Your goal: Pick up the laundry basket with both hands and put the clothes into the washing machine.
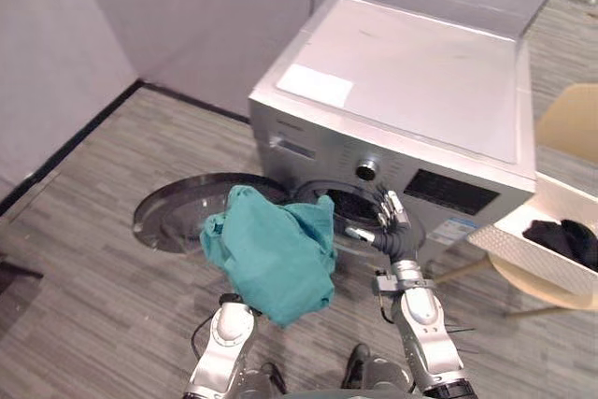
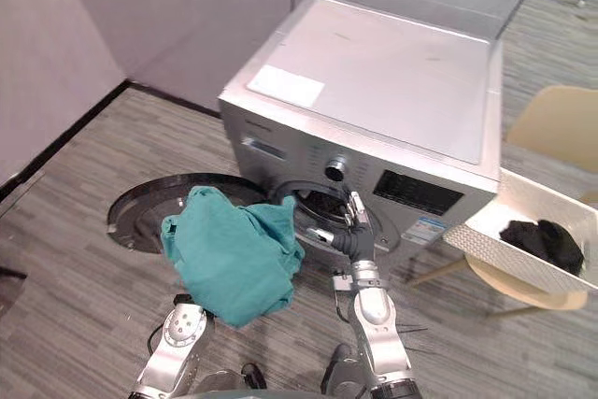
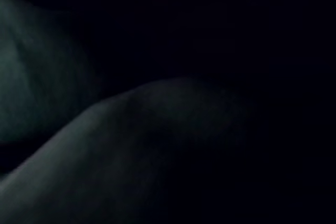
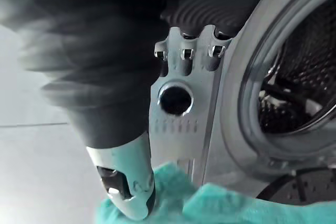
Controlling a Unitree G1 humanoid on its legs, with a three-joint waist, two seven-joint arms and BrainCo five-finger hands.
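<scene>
Though far from done, carries the teal garment (image 1: 276, 254) in the hidden left hand (state impossible to tell) just before the open drum (image 1: 348, 205) of the washing machine (image 1: 420, 91), holds the right hand (image 1: 391, 226) with fingers straight and empty by its rim, leaves dark clothes (image 1: 565, 235) in the laundry basket (image 1: 528, 259).

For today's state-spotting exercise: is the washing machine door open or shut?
Open: the door is swung wide to the side, leaving the drum exposed.

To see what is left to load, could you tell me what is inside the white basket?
A dark garment lies in the white basket; anything beneath it is covered.
</scene>
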